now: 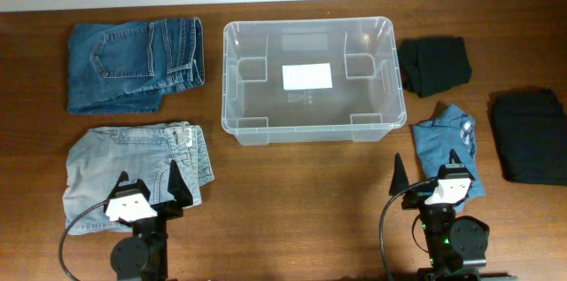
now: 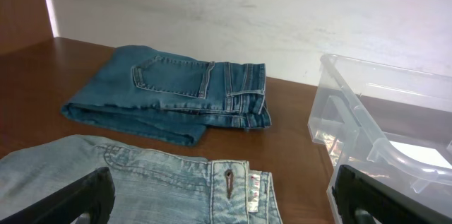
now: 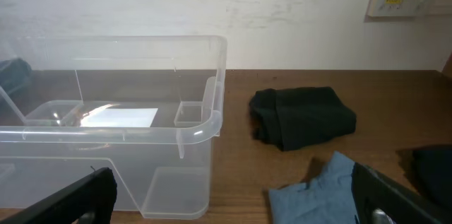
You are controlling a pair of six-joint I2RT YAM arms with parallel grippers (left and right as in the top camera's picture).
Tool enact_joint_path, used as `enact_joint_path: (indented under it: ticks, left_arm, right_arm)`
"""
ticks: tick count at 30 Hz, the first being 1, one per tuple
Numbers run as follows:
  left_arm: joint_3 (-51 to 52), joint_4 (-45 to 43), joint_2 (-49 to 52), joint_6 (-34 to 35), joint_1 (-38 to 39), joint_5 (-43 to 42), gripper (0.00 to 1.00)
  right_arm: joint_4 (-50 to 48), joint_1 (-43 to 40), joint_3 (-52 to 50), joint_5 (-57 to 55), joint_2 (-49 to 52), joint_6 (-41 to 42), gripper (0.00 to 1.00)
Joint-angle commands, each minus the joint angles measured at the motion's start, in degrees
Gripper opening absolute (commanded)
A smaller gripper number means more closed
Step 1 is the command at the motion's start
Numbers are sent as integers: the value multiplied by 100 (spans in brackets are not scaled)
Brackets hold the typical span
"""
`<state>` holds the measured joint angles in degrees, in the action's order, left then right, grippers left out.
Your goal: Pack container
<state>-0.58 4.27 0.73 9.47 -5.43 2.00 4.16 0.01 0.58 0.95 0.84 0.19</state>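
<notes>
The clear plastic container (image 1: pixel 310 130) stands empty at the table's middle back, a white label on its base. It also shows in the left wrist view (image 2: pixel 353 111) and the right wrist view (image 3: pixel 205 125). Folded dark blue jeans (image 1: pixel 133 64) lie at the back left, also in the left wrist view (image 2: pixel 176 97). Light blue jeans (image 1: pixel 133 161) lie at the front left under my left gripper (image 1: pixel 148 183), which is open and empty. My right gripper (image 1: pixel 425 179) is open and empty beside a blue folded garment (image 1: pixel 447 144).
A black folded garment (image 1: pixel 434 64) lies right of the container, also in the right wrist view (image 3: pixel 304 114). A larger dark garment (image 1: pixel 532 135) lies at the far right. A white wall runs behind the table.
</notes>
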Motion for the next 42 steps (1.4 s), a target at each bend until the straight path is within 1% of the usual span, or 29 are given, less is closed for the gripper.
enact_joint_path:
  ticks: [1, 33, 36, 38, 39, 40, 42]
  left_arm:
    - [9, 28, -39, -50, -37, 79, 99]
    - [9, 28, -39, -50, -37, 76, 99]
    - [9, 28, -39, -52, -37, 76, 100]
    - [9, 28, -39, -50, -37, 79, 99]
    - [9, 28, -39, -52, -37, 79, 99]
    - [9, 28, -39, -52, -37, 79, 99]
    - [9, 28, -39, -52, -37, 79, 99]
  right_arm:
    - [39, 42, -26, -52, -55, 4, 98]
    - [7, 42, -26, 4, -52, 4, 98]
    - [-459, 37, -26, 28, -55, 28, 98]
    - [-1062, 37, -26, 223, -55, 26, 98]
    - [-1779, 35, -24, 341, -55, 24, 98]
    - [-2149, 35, 0, 337, -52, 22, 98]
    - [-2542, 35, 131, 267, -52, -35, 99]
